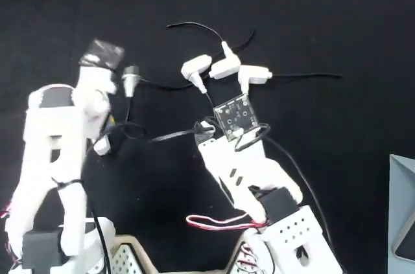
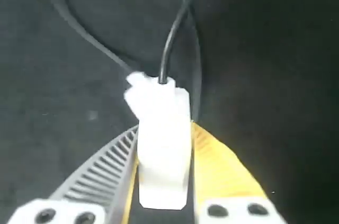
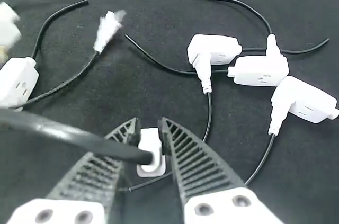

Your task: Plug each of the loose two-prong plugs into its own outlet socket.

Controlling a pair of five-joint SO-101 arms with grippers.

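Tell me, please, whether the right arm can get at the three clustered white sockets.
Probably yes: the right gripper, shut on a plug, faces the sockets with only thin cords between.

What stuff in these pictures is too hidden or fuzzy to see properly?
Left wrist view: white piece in the left gripper; fingers cover its sides, so plug or socket is unclear.
Right wrist view: small plug in the right gripper; a black cord and the fingers hide its prongs.
Right wrist view: loose plug, blurred.
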